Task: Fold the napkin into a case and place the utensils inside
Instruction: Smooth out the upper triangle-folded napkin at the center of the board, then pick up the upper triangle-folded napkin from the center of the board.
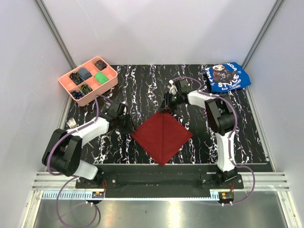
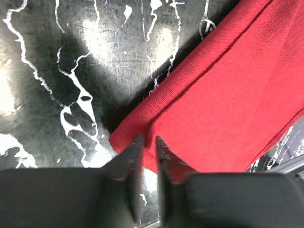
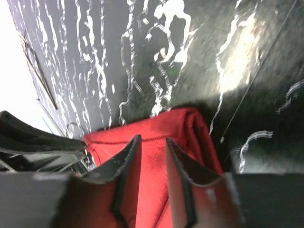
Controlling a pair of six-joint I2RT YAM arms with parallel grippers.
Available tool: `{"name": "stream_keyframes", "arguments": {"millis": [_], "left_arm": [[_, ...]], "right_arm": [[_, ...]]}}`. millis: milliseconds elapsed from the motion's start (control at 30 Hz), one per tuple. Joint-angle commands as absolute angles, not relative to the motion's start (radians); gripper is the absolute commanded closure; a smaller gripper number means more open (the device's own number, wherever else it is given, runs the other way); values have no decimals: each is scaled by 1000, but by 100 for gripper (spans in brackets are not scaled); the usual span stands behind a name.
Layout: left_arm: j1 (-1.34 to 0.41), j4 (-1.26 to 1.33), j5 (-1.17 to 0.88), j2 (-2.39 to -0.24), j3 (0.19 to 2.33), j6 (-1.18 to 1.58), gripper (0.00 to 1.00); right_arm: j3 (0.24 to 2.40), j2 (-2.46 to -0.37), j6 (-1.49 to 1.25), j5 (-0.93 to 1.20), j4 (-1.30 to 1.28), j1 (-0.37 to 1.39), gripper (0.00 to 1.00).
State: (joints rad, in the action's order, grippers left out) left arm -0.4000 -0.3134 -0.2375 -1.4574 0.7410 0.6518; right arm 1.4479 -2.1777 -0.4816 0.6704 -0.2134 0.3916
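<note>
Nearest the arm bases, the napkin [image 1: 161,135] is seen lying flat on the table [image 1: 142,85] as a dark red diamond. One corner points toward the near edge, and a crease runs from that corner to the far one. In the left wrist view a second hem is visible just inside the outer edge, so the cloth is judged to be doubled already, though not yet narrowed into a case.

The left gripper [image 2: 147,141] is set at the napkin's left corner. Its jaws are parted by a narrow slot, and the cloth is seen lying flat below it, so nothing appears to be pinched. Just beyond, the right gripper [image 3: 152,140] is placed over the far corner, where the layers are bunched thick. Its jaws are also slightly apart, and no hold on the cloth is seen.

For the next fold to go well, every layer at each corner should be taken between the fingers before anything is raised. If only the top ply is caught, the stack is likely to be peeled open. The corners are best lifted low and carried across together, so that the edges are laid parallel and the crease is kept straight. The cloth is soft and may sag or drag on the table if it is pulled from one side alone.

The utensils [image 1: 72,123] are glimpsed as a small silver shape at the table's left edge, well apart from the napkin. Further back a pink tray [image 1: 102,91] is set at the left and a blue cloth [image 1: 227,77] at the right.
</note>
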Motion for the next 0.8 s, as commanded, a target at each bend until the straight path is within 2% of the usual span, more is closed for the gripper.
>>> {"name": "stream_keyframes", "arguments": {"millis": [0,67,100,167,233,467,600,767], "left_arm": [[-397,-342,-190,-1365,782,637,68],[-397,-370,-172,-1330,782,635,63],[-397,-373,-167,-1318,779,637,57],[-397,-383,-158,-1293,769,637,52],[-397,-391,-149,-1287,758,635,42],[-399,-400,-146,-1367,772,606,28],[-397,-376,-133,-1429,781,603,27],[-397,-318,-156,-1494,770,627,33]], "right_arm": [[1503,-2028,-422,624,-339,387,60],[1488,-1970,-399,565,-382,387,56],[1476,-1950,-394,548,-406,387,52],[1421,-1892,-387,519,-422,387,49],[1355,-1853,-382,508,-425,387,47],[1117,-1689,-402,503,-385,396,48],[1002,-1658,-425,499,-316,397,60],[954,-1689,-420,463,-232,397,67]]}}
